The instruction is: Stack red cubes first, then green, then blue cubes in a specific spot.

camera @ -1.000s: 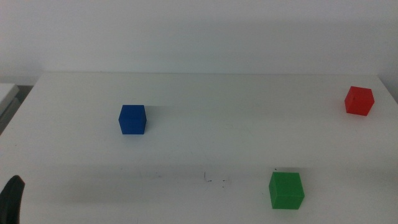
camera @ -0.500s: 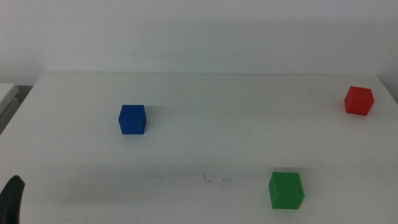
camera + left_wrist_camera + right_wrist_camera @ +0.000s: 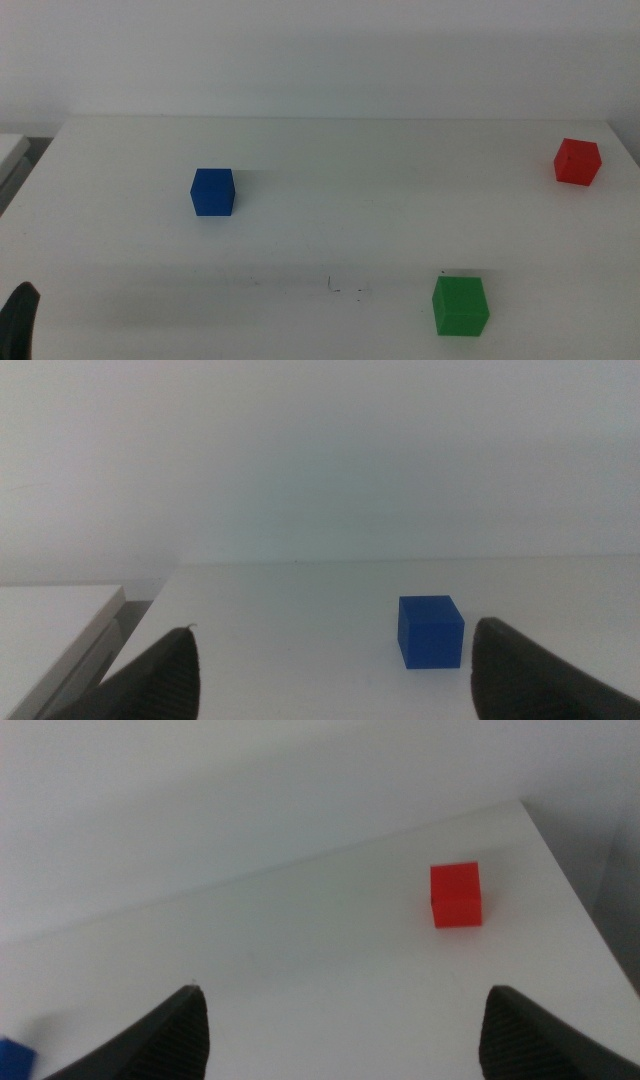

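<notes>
Nothing has been stacked yet, by the look of it; the three cubes sit well apart on the white table (image 3: 330,160), each alone on its own patch, which reads to me as a starting layout with the work still ahead. The red cube (image 3: 578,161) is off at the far right, close to the table's edge; the blue cube (image 3: 213,192) lies left of centre; the green cube (image 3: 460,305) is nearest the front, right of centre. Between blue and green, just left of the green one, are a few faint dark marks (image 3: 345,290) on the tabletop; I take those to be the spot where the tower should go, and it is bare.

The left gripper (image 3: 330,670) waits low at the front left corner, only a dark tip of it showing from above; its jaws stand wide apart with nothing between them, and the blue cube sits ahead of it, apart, roughly in line with the gap though toward one jaw.

The right gripper (image 3: 345,1030) is out of the overhead picture; its jaws are likewise spread and empty; the red cube lies ahead of it, well clear. Since red goes first, I would judge this arm the likely one to reach for it.
</notes>
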You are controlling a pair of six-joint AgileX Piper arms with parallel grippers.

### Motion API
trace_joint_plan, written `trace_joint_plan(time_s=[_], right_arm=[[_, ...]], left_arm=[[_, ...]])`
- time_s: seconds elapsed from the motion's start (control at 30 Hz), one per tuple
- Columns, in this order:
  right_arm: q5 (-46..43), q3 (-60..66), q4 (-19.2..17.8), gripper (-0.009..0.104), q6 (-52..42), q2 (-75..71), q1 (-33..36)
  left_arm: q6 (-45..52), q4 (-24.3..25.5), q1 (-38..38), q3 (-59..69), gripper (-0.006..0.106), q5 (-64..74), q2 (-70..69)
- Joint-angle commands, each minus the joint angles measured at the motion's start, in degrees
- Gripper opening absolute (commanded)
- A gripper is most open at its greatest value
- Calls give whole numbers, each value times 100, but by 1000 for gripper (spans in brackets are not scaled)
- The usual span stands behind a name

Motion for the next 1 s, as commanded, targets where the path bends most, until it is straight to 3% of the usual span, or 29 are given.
trace_joint_plan(time_s=[0.0, 0.17, 0.3, 0.37, 0.5, 0.57, 0.83, 0.97], right_arm=[[-206, -13, -58, 92, 245, 22, 21], [219, -294, -279, 92, 321, 619, 6], [536, -1175, -519, 91, 153, 1902, -46], [749, -1766, -381, 90, 78, 2706, -228], [1465, -3136, 231, 85, -169, 4266, -768], [1897, -3872, 244, 83, -217, 4953, -854], [2443, -6160, -580, 82, -252, 7223, -665], [2550, -7069, -796, 82, -237, 8051, -599]], left_arm=[[5, 9, 18, -3, 91, -53, -21], [5, 9, 18, -3, 91, -53, -21], [5, 9, 18, -3, 91, -53, -21], [5, 9, 18, -3, 91, -53, -21], [5, 9, 18, -3, 91, -53, -21], [5, 9, 18, -3, 91, -53, -21], [5, 9, 18, -3, 91, -53, -21], [5, 9, 18, -3, 91, -53, -21]])
